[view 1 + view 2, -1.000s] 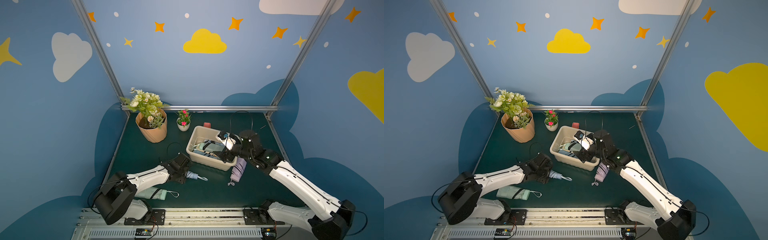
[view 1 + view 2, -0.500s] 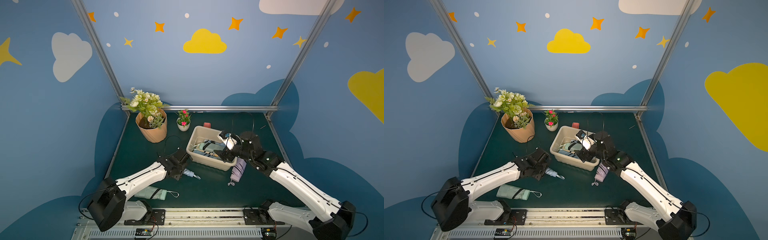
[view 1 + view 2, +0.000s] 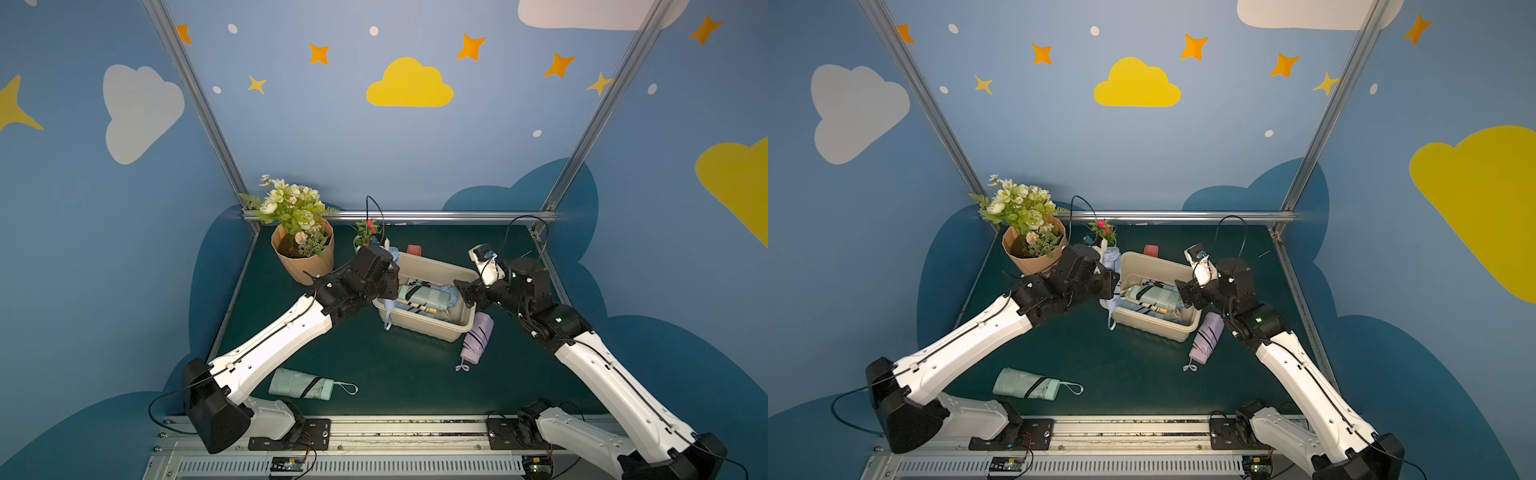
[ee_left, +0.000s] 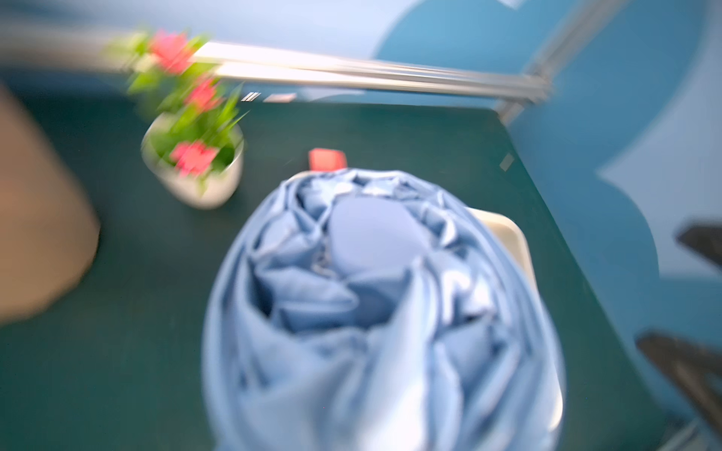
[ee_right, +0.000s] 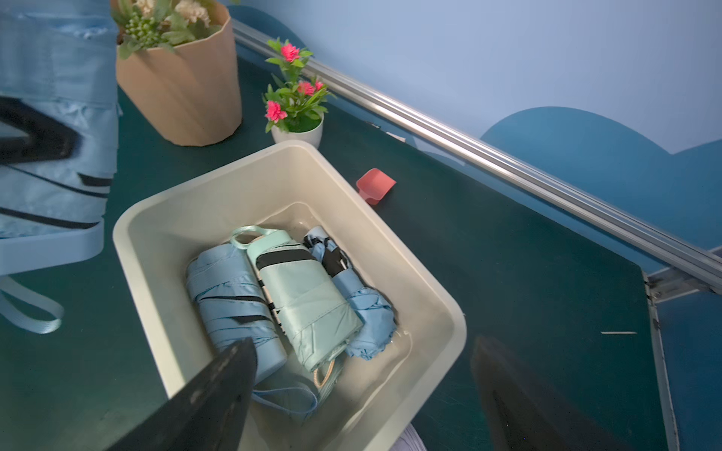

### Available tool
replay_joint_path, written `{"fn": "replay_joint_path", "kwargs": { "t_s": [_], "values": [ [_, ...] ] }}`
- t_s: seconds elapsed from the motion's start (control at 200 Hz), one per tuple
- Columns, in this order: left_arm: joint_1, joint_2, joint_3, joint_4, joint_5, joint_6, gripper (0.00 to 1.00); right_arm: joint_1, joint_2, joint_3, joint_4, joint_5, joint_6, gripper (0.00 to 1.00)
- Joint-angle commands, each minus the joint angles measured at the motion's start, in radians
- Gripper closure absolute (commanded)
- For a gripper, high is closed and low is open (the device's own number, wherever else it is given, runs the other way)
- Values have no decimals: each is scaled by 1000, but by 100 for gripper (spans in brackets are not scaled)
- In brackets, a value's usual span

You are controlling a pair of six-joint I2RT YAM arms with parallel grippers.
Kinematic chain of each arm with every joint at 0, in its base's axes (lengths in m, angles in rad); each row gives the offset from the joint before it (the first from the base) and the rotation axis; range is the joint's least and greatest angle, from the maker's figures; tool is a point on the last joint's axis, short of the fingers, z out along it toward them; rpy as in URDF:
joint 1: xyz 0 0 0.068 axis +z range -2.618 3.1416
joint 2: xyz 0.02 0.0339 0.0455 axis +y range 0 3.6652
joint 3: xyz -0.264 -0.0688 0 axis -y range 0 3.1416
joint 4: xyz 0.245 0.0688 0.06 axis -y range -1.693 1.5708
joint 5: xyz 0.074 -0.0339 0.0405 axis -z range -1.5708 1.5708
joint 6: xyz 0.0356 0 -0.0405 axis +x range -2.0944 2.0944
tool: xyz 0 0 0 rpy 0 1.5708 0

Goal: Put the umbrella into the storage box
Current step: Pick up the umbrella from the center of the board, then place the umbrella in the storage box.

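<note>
Just outside the box [image 3: 419,326] rim, the left hand [image 3: 390,286] grips the blue umbrella [image 3: 393,254] roughly upright, its strap [image 3: 387,325] dangling. Over the box's opposite end, the right hand [image 3: 466,291] hovers with jaws wide, holding nothing.

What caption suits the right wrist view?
Open right gripper above storage box of umbrellas; left gripper holds a blue umbrella beside it.

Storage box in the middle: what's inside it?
In the storage box: a light blue umbrella, a mint umbrella and a second blue umbrella. A strap pokes out beneath; whatever lies under them is covered.
</note>
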Motion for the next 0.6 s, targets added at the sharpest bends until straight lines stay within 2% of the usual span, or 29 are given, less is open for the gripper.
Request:
{"fn": "replay_joint_path", "kwargs": {
  "t_s": [0.0, 0.135, 0.215, 0.27, 0.441, 0.596],
  "values": [
    [-3, 94, 132, -41, 163, 529, 97, -41, -47, 2, -31, -5, 23, 8],
    [-5, 264, 363, -214, 204, 847, 98, -65, -103, 10, -83, 5, 16, 8],
    [-16, 357, 483, -304, 195, 1014, 97, -66, -145, 9, -113, 26, 17, 8],
    [-29, 412, 541, -340, 146, 1094, 98, -67, -174, 4, -130, 41, 14, 8],
    [-67, 486, 496, -301, 27, 1327, 96, -69, -244, -12, -166, 77, 25, 9],
    [-85, 583, 503, -287, -90, 1408, 92, -69, -252, -10, -181, 81, 28, 9]
  ]
}}
